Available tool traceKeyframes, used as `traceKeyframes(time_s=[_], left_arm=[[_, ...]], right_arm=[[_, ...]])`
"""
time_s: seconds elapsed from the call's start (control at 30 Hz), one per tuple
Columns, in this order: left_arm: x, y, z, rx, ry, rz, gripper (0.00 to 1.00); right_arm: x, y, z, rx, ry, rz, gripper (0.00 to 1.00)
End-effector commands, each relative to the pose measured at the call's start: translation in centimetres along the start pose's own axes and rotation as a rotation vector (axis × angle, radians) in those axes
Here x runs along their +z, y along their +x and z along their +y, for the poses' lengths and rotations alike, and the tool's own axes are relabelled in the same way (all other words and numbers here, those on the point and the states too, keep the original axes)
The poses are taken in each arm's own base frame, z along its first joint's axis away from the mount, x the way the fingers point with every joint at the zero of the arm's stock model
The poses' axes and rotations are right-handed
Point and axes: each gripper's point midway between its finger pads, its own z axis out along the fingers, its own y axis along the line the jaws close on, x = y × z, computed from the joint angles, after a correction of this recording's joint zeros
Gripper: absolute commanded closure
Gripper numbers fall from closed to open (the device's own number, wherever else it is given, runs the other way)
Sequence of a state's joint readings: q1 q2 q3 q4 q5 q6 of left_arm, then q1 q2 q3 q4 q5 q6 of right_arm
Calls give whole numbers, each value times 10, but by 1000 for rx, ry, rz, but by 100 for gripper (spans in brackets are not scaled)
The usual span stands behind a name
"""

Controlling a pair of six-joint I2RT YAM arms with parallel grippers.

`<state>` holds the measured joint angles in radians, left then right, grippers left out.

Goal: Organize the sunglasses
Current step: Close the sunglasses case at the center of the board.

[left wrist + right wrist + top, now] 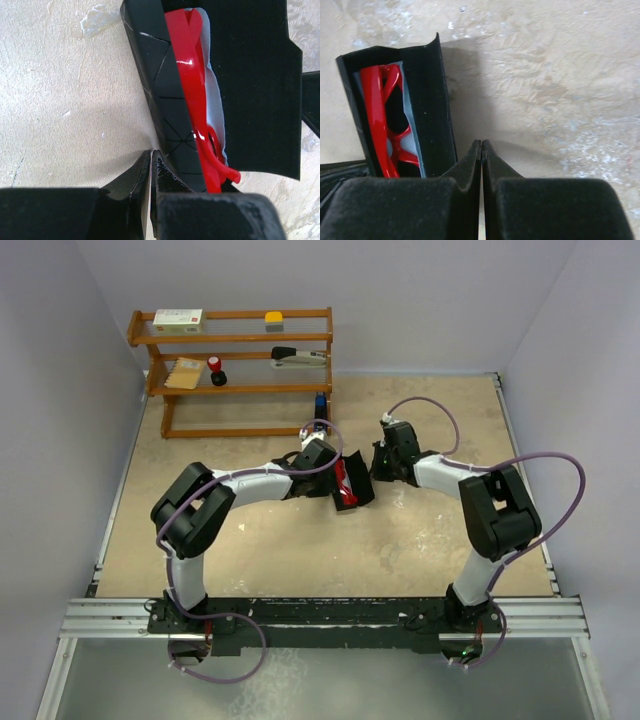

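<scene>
The red sunglasses (192, 85) lie inside the open black case (255, 75) on the table (260, 540) between the two arms, resting on what looks like a pale cloth (215, 100). The left gripper (151, 155) has its jaws pressed together on nothing, tips just beside the case's outer wall. The right gripper (481, 145) is likewise closed and empty at the case's other side, so the glasses sit outside both.

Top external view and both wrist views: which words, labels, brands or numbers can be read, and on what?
No text is legible in any view.
White box on the upper level of the wooden shelf: coloured print, too small and blurred to read.
Tan packet lower down: no marking can be made out.
Black case and sunglasses: no lettering shows.
</scene>
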<state>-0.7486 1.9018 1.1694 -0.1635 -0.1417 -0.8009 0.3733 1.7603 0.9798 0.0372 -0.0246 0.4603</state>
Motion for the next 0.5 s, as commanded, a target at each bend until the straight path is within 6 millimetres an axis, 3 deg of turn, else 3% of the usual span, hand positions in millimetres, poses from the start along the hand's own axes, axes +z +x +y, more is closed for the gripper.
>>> traceKeyframes(time_s=[0.0, 0.27, 0.47], left_arm=[[0, -15, -17, -3, 51, -43, 100], [0, -15, -17, -5, 51, -43, 100], [-1, -16, -18, -8, 52, -46, 100]], right_arm=[[-18, -24, 42, 1, -156, -60, 100], [-35, -29, 78, -33, -241, -79, 100], [-32, -16, 101, -68, -275, -52, 100]])
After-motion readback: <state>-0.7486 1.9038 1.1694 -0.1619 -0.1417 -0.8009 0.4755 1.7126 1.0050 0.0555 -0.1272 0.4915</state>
